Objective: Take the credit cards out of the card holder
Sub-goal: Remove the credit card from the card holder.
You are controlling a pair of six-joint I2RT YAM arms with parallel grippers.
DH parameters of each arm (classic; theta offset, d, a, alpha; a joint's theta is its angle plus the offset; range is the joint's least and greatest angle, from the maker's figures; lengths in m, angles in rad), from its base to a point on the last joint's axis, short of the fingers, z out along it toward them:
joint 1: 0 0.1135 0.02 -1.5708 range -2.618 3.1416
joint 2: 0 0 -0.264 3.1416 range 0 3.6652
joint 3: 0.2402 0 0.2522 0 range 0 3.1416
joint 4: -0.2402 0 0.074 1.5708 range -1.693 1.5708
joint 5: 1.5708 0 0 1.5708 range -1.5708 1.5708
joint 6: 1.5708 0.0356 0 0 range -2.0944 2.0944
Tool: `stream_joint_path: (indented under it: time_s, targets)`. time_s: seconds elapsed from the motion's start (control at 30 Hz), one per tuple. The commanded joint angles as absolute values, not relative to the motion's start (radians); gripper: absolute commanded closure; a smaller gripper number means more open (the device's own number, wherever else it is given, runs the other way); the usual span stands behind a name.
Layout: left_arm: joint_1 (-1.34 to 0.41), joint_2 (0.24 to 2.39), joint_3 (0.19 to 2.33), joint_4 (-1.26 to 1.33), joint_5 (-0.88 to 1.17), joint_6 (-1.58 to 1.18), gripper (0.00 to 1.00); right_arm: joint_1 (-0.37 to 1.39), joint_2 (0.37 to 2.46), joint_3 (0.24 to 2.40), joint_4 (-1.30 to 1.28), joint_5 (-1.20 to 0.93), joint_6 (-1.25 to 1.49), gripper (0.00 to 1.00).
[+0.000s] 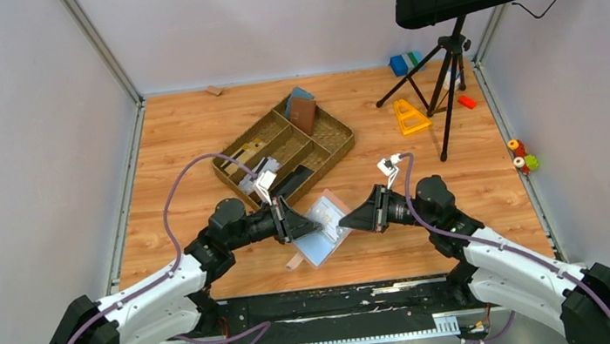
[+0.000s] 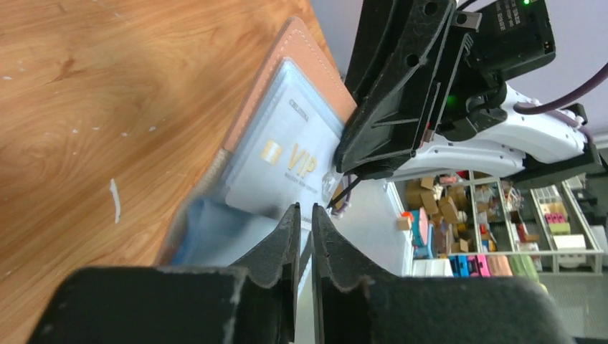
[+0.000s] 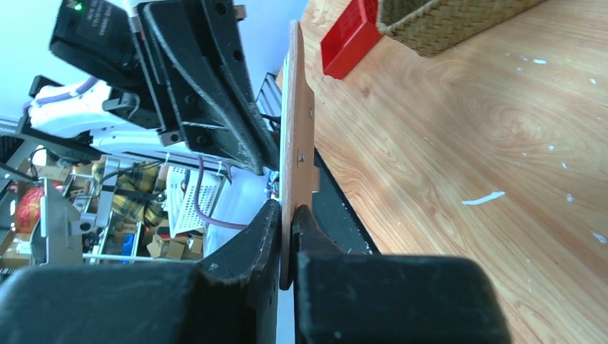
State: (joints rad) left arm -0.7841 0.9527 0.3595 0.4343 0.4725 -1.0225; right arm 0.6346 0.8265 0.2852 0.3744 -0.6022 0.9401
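The card holder (image 1: 320, 240) is open between my two grippers, tan outside (image 2: 287, 79) and blue-grey inside, lifted at its right side. A pale credit card (image 2: 283, 158) marked VIP lies in its clear sleeve. My right gripper (image 1: 344, 219) is shut on the holder's tan edge (image 3: 297, 122), which stands upright between its jaws (image 3: 287, 208). My left gripper (image 1: 297, 224) is at the holder's left side. Its jaws (image 2: 305, 209) are shut to a thin slit, with the tips at the card's near edge. I cannot tell whether they pinch anything.
A woven divided basket (image 1: 333, 146) stands behind the grippers, with a reddish-brown wallet (image 1: 303, 112) leaning in its far corner. A red block (image 3: 348, 36) lies by the basket. A music stand's tripod (image 1: 448, 75), an orange triangle (image 1: 410, 115) and small toys occupy the back right.
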Motion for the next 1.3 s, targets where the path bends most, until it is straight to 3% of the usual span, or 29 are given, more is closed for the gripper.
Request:
stream_joint_path:
  time_s: [0.0, 0.23, 0.4, 0.5, 0.67, 1.27]
  targets:
    - [-0.786, 0.866, 0.396, 0.300, 0.400, -0.920, 0.76, 0.638, 0.793, 0.345, 0.288, -0.515, 0.888, 1.00]
    - [-0.785, 0.711, 0.408, 0.034, 0.240, -0.817, 0.25, 0.627, 0.619, 0.283, 0.297, -0.321, 0.957, 1.00]
    - [-0.786, 0.673, 0.370, 0.048, 0.232, -0.848, 0.02, 0.626, 0.517, 0.200, 0.412, -0.208, 1.076, 1.00]
    - [-0.787, 0.702, 0.322, 0.208, 0.287, -0.922, 0.00, 0.624, 0.513, 0.175, 0.477, -0.207, 1.121, 1.00]
    - [-0.854, 0.828, 0.221, 0.693, 0.292, -1.084, 0.00, 0.625, 0.578, 0.179, 0.535, -0.269, 1.153, 1.00]
    - [-0.893, 0.922, 0.328, 0.622, 0.123, -0.997, 0.00, 0.631, 0.685, 0.207, 0.626, -0.412, 1.155, 1.00]
